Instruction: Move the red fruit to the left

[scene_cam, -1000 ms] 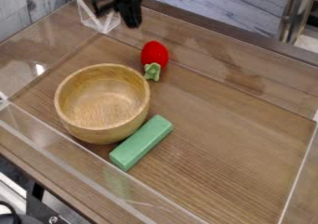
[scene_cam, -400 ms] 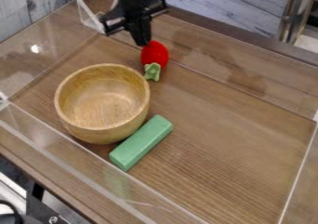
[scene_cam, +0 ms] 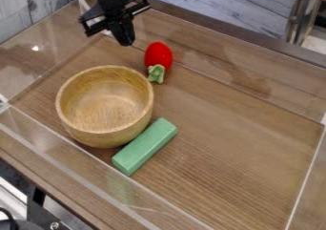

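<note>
One red fruit (scene_cam: 158, 55) beside end effector (scene_cam: 121, 38)

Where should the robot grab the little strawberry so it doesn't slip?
Best around the fat red middle of the strawberry, coming from straight above. It lies on its side, green cap toward the wooden bowl, so fingers could close across its short width. The gripper is shut now and would need opening.
</note>
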{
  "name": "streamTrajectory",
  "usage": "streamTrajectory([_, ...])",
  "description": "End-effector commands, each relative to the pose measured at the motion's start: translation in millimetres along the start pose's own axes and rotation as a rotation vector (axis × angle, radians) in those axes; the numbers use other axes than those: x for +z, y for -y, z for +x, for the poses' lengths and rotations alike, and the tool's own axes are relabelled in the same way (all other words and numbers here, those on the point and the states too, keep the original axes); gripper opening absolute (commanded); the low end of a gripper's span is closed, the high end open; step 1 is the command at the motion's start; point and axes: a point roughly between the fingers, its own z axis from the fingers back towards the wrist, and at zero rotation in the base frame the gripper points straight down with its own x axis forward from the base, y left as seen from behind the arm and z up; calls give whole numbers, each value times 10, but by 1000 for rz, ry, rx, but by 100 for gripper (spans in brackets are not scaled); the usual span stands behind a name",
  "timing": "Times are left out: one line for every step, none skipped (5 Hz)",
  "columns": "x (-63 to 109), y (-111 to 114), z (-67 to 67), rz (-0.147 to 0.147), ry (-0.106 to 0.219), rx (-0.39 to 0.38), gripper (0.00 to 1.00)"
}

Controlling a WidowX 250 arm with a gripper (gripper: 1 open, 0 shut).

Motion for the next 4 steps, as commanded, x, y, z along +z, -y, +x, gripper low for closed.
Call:
streamTrajectory([313, 242, -72, -39, 55, -41, 0])
streamTrajectory([380, 450, -252, -47, 41, -74, 0])
streamTrajectory([451, 591, -374, -49, 33, -92, 0])
streamTrajectory([547, 537, -221, -51, 35, -84, 0])
